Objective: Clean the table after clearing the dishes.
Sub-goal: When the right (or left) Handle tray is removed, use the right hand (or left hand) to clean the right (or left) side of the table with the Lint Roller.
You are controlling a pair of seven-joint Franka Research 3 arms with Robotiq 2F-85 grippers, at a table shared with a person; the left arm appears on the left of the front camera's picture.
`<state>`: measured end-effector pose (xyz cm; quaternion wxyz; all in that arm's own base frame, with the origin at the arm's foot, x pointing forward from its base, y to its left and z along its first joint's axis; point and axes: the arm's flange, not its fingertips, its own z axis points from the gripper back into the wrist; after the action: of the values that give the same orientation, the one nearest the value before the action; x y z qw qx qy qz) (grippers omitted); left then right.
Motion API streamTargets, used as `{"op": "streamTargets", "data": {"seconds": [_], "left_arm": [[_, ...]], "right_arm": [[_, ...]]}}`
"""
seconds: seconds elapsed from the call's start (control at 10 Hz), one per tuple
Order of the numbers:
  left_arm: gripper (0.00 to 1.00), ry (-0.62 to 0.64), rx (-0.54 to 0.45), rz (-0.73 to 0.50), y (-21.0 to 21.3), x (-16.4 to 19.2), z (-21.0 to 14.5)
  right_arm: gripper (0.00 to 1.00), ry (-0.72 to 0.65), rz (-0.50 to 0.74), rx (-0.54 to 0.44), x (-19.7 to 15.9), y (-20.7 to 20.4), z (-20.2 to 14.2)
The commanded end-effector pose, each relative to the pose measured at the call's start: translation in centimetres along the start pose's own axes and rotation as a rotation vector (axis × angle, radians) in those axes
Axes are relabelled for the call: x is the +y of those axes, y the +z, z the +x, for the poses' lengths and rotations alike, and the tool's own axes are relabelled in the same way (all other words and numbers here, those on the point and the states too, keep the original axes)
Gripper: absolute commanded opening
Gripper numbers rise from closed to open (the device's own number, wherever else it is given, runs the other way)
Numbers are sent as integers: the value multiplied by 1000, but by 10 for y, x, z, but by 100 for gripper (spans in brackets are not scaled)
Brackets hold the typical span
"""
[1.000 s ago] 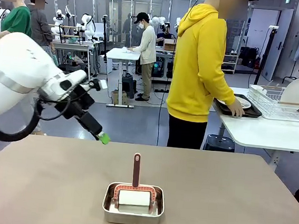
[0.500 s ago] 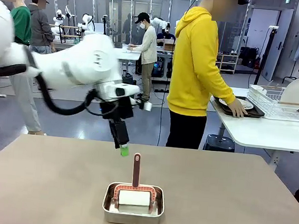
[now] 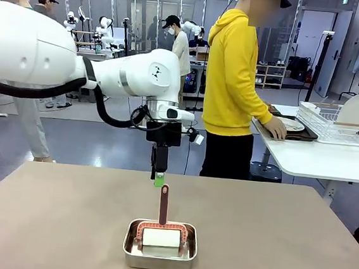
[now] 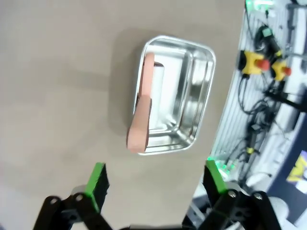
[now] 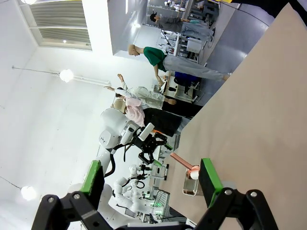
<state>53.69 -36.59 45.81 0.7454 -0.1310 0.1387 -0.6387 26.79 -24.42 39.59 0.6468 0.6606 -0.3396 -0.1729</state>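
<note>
The left end effector, jaws wide and empty, hangs just above the upright reddish handle of a white roller. The roller lies in a shiny rectangular steel pan on the matte beige desk. The right end effector gapes empty too. Far beyond the left one, a round white plate rests on a dark tray.

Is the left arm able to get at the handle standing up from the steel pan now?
Probably yes: the left arm's jaws hang open close above the handle in the pan, and nothing stands between them.

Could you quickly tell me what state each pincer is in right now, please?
Left pincer: open, holding nothing, above the roller handle.
Right pincer: open, holding nothing.
</note>
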Motion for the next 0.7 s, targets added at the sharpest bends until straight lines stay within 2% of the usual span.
{"op": "streamTargets", "data": {"seconds": [0.0,0.3,0.4,0.6], "left_arm": [[100,-97,38,20,3,8,13],[100,-40,17,91,-24,11,15],[100,-19,1,78,-32,12,13],[100,-60,-24,47,-49,3,14]], "right_arm": [[100,6,6,5,3,1,-3],[100,6,6,5,3,1,-3],[100,6,6,5,3,1,-3],[100,6,6,5,3,1,-3]]}}
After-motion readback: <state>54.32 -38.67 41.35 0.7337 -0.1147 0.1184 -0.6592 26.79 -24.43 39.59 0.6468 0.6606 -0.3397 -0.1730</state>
